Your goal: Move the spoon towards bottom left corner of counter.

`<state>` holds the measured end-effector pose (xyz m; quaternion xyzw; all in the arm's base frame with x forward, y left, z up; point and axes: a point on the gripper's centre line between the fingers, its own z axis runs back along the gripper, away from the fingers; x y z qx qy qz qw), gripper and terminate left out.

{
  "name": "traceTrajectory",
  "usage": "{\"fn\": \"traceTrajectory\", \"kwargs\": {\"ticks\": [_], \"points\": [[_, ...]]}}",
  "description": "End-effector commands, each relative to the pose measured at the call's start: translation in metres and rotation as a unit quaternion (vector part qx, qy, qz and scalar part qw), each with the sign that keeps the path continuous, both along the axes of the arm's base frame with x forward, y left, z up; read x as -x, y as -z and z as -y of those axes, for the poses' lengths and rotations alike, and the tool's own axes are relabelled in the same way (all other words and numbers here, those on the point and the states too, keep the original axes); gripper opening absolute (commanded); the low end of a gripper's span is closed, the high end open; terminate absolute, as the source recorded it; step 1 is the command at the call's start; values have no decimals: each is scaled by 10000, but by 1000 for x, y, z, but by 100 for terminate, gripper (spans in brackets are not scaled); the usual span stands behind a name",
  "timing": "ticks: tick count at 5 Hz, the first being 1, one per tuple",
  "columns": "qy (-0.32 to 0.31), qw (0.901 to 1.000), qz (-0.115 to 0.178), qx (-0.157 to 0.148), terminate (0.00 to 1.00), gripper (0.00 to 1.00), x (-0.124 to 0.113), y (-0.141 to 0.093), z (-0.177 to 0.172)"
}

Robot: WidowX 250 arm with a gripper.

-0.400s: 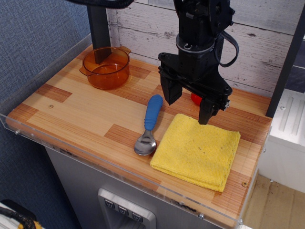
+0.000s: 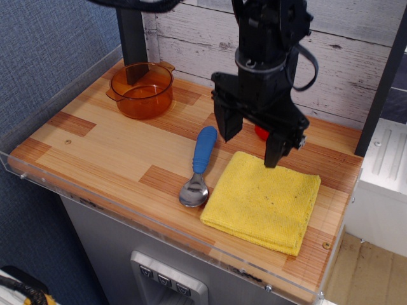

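Note:
The spoon (image 2: 199,164) lies flat on the wooden counter (image 2: 108,146), near the middle. Its blue handle points to the back and its silver bowl points to the front edge, right beside the yellow cloth's left side. My gripper (image 2: 250,145) hangs above the counter, just right of the spoon's handle and over the back edge of the cloth. Its two black fingers (image 2: 225,124) are spread wide apart and hold nothing. It does not touch the spoon.
A yellow folded cloth (image 2: 264,199) lies at the front right. An orange translucent pot (image 2: 141,89) stands at the back left. A small red object (image 2: 261,132) sits behind the gripper. A clear acrylic rim (image 2: 159,222) edges the counter's front.
The gripper has stayed in place; the spoon, cloth and pot have not moved.

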<state>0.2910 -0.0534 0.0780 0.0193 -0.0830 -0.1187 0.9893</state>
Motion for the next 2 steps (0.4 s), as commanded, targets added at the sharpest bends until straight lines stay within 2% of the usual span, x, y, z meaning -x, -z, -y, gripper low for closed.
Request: {"fn": "traceTrajectory", "kwargs": {"ticks": [1, 2], "points": [[-1147, 9931, 128, 214, 0, 100, 3, -8, -46], [-1592, 9867, 22, 324, 0, 100, -3, 0, -69]]}}
